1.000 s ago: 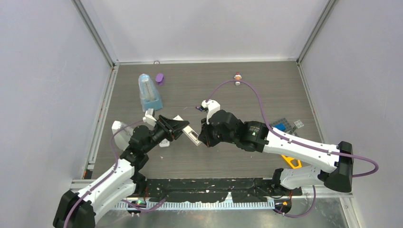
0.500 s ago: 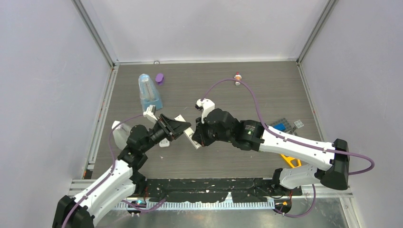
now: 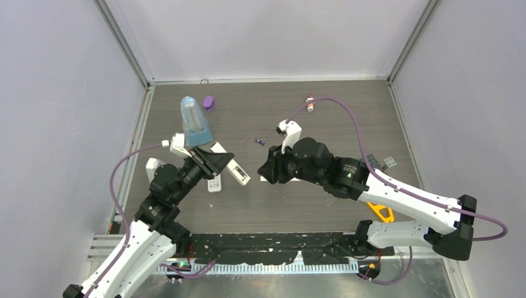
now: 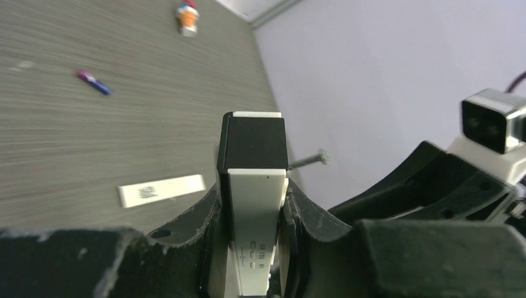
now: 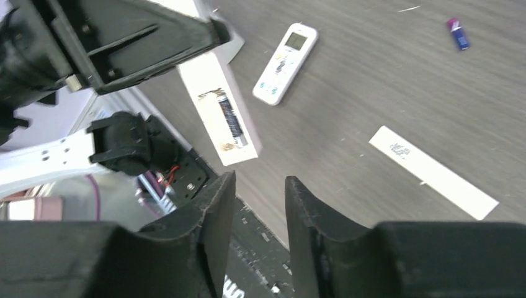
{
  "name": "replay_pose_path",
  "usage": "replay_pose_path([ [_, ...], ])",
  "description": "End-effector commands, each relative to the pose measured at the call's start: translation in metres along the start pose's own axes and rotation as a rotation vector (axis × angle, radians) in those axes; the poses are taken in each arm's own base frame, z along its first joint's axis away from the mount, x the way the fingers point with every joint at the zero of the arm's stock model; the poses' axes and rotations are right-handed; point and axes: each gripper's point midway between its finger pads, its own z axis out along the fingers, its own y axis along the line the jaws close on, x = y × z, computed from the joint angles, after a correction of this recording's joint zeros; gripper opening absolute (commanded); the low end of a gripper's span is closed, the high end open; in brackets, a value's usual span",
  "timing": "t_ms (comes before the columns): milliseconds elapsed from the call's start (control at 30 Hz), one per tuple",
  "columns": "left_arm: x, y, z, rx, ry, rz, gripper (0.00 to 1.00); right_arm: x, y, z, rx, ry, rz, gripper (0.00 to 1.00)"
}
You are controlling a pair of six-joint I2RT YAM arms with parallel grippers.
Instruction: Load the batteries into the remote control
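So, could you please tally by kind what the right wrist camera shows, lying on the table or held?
White handset with screen: 1
Flat white strip: 1
Held white bar, back open: 1
Batteries: 2, purple battery lying loose, dark battery inside the bar
Total: 5

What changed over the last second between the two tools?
The right tool, open and empty, backed off rightward from the white bar with a black tip. The left tool kept its clamp on that bar and drew it slightly left. The white buttoned handset stayed put on the table.
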Motion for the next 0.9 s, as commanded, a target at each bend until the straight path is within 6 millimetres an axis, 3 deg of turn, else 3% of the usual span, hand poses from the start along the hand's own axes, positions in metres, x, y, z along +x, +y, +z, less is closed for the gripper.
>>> replay_pose_path([
  [0,-0.022,0.025,-0.008,-0.159,-0.083,0.192,0.0,-0.01,-0.032,0.011,0.092,-0.047,0.021,0.48],
  [167,-0.03,0.02,-0.015,-0.152,-0.087,0.319,0.0,-0.017,-0.084,0.036,0.202,-0.061,0.002,0.65],
  [267,-0.03,0.016,-0.016,-0.128,-0.071,0.404,0.0,-0.015,-0.112,0.061,0.247,-0.026,-0.06,0.75],
  [400,-0.016,-0.001,-0.017,-0.021,0.033,0.532,0.0,-0.018,-0.155,0.098,0.33,0.049,-0.174,0.78],
  [433,-0.013,-0.005,-0.017,0.007,0.054,0.562,0.0,-0.008,-0.168,0.112,0.349,0.098,-0.202,0.78],
  [467,-0.01,-0.007,-0.018,0.036,0.074,0.603,0.0,-0.016,-0.175,0.118,0.358,0.094,-0.205,0.79],
  [567,-0.004,-0.015,-0.022,0.096,0.107,0.671,0.0,-0.01,-0.197,0.154,0.362,0.161,-0.251,0.79],
  [700,-0.003,-0.022,-0.028,0.148,0.098,0.716,0.0,-0.002,-0.219,0.188,0.391,0.226,-0.288,0.78],
  [867,-0.003,-0.021,-0.032,0.139,0.096,0.727,0.0,0.008,-0.236,0.211,0.421,0.264,-0.317,0.78],
])
